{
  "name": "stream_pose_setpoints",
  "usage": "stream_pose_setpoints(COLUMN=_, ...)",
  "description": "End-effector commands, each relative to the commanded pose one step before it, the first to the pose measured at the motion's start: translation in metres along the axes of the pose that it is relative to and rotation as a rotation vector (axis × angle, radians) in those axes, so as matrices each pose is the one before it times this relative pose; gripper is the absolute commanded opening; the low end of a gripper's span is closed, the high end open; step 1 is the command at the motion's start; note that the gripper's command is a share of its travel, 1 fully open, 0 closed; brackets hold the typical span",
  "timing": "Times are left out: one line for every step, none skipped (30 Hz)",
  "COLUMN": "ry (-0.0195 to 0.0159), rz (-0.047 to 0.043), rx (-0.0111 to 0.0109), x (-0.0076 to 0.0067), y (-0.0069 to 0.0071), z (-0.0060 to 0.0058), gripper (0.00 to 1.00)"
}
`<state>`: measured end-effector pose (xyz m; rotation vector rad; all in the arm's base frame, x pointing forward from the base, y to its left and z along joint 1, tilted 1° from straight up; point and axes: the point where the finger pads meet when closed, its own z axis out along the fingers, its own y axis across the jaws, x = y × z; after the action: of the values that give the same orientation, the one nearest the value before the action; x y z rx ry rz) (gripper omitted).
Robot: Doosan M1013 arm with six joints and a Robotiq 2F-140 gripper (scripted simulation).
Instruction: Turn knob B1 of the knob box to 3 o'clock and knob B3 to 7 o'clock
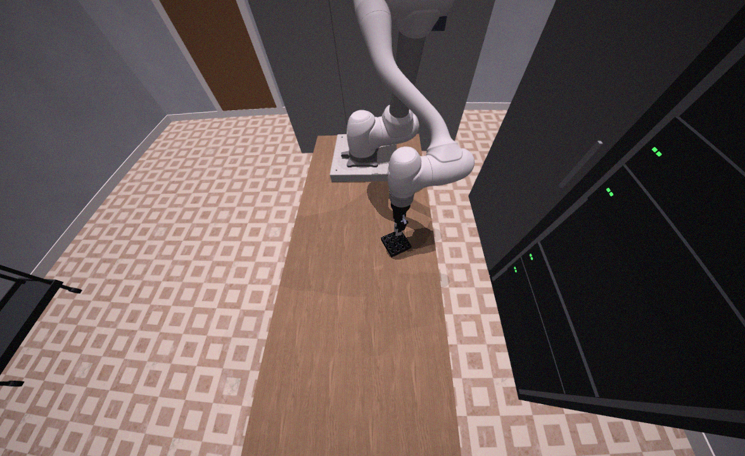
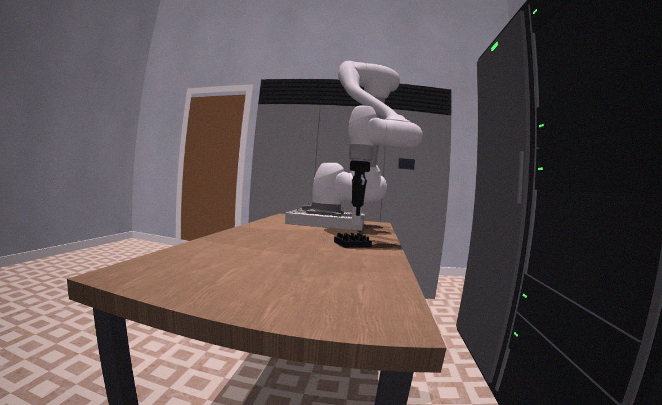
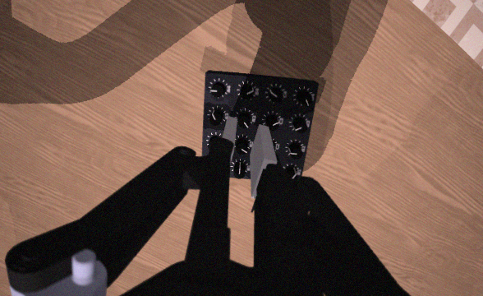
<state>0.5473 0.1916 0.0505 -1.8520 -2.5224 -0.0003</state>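
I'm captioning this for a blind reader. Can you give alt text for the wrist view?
The black gripper hangs above a black knob box with sixteen knobs, its narrowly parted fingers holding nothing. The box stands on a wooden table crossed by the arm's shadow.

knob box [image 1: 396,244] on worktop [image 1: 341,340], near its right edge | gripper [image 2: 357,211] above knob box, apart | arm base plate [image 1: 338,174] behind knob box at worktop's far end | cabinets [image 1: 647,272] right of worktop
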Motion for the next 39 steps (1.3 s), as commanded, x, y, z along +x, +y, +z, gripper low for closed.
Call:
stream_pose_setpoints(ry=0.00019, rz=-0.00003, rx=-0.00012, x=0.00009, y=0.0, z=0.00295, gripper=0.12)
stream_pose_setpoints(ry=0.0, rz=0.0, rx=0.0, x=0.00002, y=0.0, z=0.00131, gripper=0.12)
stream_pose_setpoints(ry=0.0, rz=0.0, rx=0.0, x=0.00002, y=0.0, z=0.00133, gripper=0.12)
stream_pose_setpoints(ry=0.0, rz=0.0, rx=0.0, x=0.0, y=0.0, z=0.0, gripper=0.12)
stream_pose_setpoints(ry=0.0, rz=0.0, rx=0.0, x=0.0, y=0.0, z=0.0, gripper=0.12)
stream_pose_setpoints(ry=0.0, rz=0.0, rx=0.0, x=0.00002, y=0.0, z=0.00135, gripper=0.12)
stream_pose_setpoints(ry=0.0, rz=0.0, rx=0.0, x=0.00002, y=0.0, z=0.00137, gripper=0.12)
stream_pose_setpoints(ry=0.0, rz=0.0, rx=0.0, x=0.00002, y=0.0, z=0.00137, gripper=0.12)
stream_pose_setpoints(ry=0.0, rz=0.0, rx=0.0, x=0.00002, y=0.0, z=0.00137, gripper=0.12)
stream_pose_setpoints(ry=0.0, rz=0.0, rx=0.0, x=0.00002, y=0.0, z=0.00137, gripper=0.12)
stream_pose_setpoints(ry=0.0, rz=0.0, rx=0.0, x=0.00002, y=0.0, z=0.00136, gripper=0.12)
stream_pose_setpoints(ry=0.0, rz=0.0, rx=0.0, x=0.00002, y=0.0, z=0.00134, gripper=0.12)
stream_pose_setpoints(ry=0.0, rz=0.0, rx=0.0, x=0.00002, y=0.0, z=0.00132, gripper=0.12)
stream_pose_setpoints(ry=0.0, rz=0.0, rx=0.0, x=0.00002, y=0.0, z=0.00129, gripper=0.12)
stream_pose_setpoints(ry=0.0, rz=0.0, rx=0.0, x=0.00002, y=0.0, z=0.00125, gripper=0.12)
stream_pose_setpoints(ry=0.0, rz=0.0, rx=0.0, x=0.00002, y=0.0, z=0.00122, gripper=0.12)
stream_pose_setpoints(ry=0.0, rz=0.0, rx=0.0, x=0.00002, y=0.0, z=0.00118, gripper=0.12)
stream_pose_setpoints(ry=0.0, rz=0.0, rx=0.0, x=0.00002, y=0.0, z=0.00113, gripper=0.12)
stream_pose_setpoints(ry=0.0, rz=0.0, rx=0.0, x=0.00002, y=0.0, z=0.00107, gripper=0.12)
stream_pose_setpoints(ry=0.0, rz=0.0, rx=0.0, x=0.00002, y=0.0, z=0.00102, gripper=0.12)
stream_pose_setpoints(ry=0.0, rz=0.0, rx=0.0, x=0.0, y=0.0, z=0.0, gripper=0.12)
stream_pose_setpoints(ry=0.0, rz=0.0, rx=0.0, x=0.0, y=0.0, z=0.0, gripper=0.12)
stream_pose_setpoints(ry=0.0, rz=0.0, rx=0.0, x=0.00002, y=0.0, z=0.00096, gripper=0.12)
stream_pose_setpoints(ry=0.0, rz=0.0, rx=0.0, x=0.00001, y=0.0, z=0.0009, gripper=0.12)
stream_pose_setpoints(ry=0.0, rz=0.0, rx=0.0, x=0.00001, y=0.0, z=0.00084, gripper=0.12)
stream_pose_setpoints(ry=0.0, rz=0.0, rx=0.0, x=0.00001, y=0.0, z=0.00077, gripper=0.12)
stream_pose_setpoints(ry=0.0, rz=0.0, rx=0.0, x=0.00001, y=0.0, z=0.0007, gripper=0.12)
stream_pose_setpoints(ry=0.0, rz=0.0, rx=0.0, x=0.00001, y=0.0, z=0.00063, gripper=0.12)
stream_pose_setpoints(ry=0.0, rz=0.0, rx=0.0, x=0.00001, y=0.0, z=0.00057, gripper=0.12)
stream_pose_setpoints(ry=0.0, rz=0.0, rx=0.0, x=0.00001, y=0.0, z=0.0005, gripper=0.12)
stream_pose_setpoints(ry=0.0, rz=0.0, rx=0.0, x=0.00001, y=0.0, z=0.00043, gripper=0.12)
stream_pose_setpoints(ry=0.0, rz=0.0, rx=0.0, x=0.00001, y=0.0, z=0.00037, gripper=0.12)
stream_pose_setpoints(ry=0.0, rz=0.0, rx=0.0, x=0.0, y=0.0, z=0.0003, gripper=0.12)
stream_pose_setpoints(ry=0.0, rz=0.0, rx=0.0, x=0.0, y=0.0, z=0.00025, gripper=0.12)
stream_pose_setpoints(ry=0.0, rz=0.0, rx=0.0, x=0.0, y=0.0, z=0.00019, gripper=0.12)
stream_pose_setpoints(ry=0.0, rz=0.0, rx=0.0, x=0.0, y=0.0, z=0.00014, gripper=0.12)
stream_pose_setpoints(ry=0.0, rz=0.0, rx=0.0, x=0.0, y=0.0, z=0.0001, gripper=0.12)
stream_pose_setpoints(ry=0.0, rz=0.0, rx=0.0, x=0.0, y=0.0, z=0.0, gripper=0.12)
stream_pose_setpoints(ry=0.0, rz=0.0, rx=0.0, x=0.0, y=0.0, z=0.0, gripper=0.12)
